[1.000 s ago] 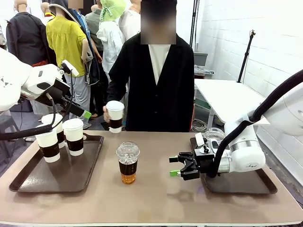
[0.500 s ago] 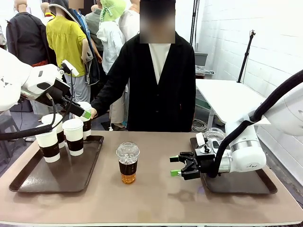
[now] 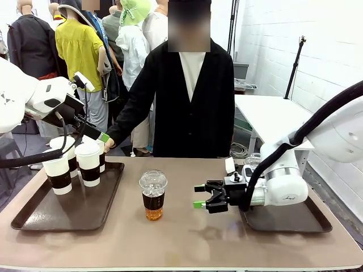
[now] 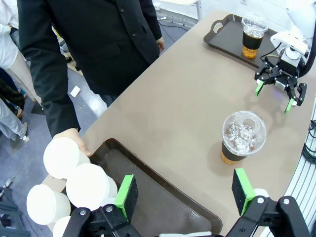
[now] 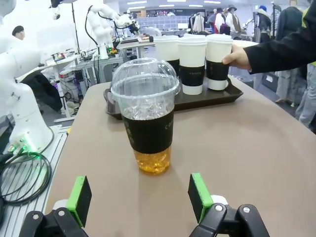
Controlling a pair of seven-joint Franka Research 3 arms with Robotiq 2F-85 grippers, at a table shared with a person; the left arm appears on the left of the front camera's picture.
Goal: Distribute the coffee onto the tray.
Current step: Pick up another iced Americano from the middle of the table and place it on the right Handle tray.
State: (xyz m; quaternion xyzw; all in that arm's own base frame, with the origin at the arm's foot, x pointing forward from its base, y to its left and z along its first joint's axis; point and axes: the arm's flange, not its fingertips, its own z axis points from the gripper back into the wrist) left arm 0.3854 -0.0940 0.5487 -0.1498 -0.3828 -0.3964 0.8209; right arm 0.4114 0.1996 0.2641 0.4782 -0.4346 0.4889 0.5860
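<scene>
A clear dome-lidded cup [image 3: 153, 194] of amber drink stands alone at the table's middle. My right gripper [image 3: 201, 196] is open, level with it and a short way to its right; in the right wrist view the cup [image 5: 146, 116] stands ahead between the green pads. Three white paper cups [image 3: 88, 164] stand on the left tray [image 3: 34, 212]. The person's hand [image 5: 237, 57] holds a further paper cup [image 5: 218, 61] at that tray's far edge. My left gripper [image 3: 99, 135] hangs open above those cups. A second clear cup [image 4: 254, 34] is on the right tray [image 4: 222, 37].
The right tray [image 3: 295, 218] lies under my right arm at the table's right side. The person stands at the far edge, one arm stretched toward the left tray. The left tray's near half [image 4: 163, 197] is bare. A white table stands behind on the right.
My right gripper has slid left toward the middle clear cup. The person's hand carried a paper cup leftward and down to the left tray. The left arm held still.
</scene>
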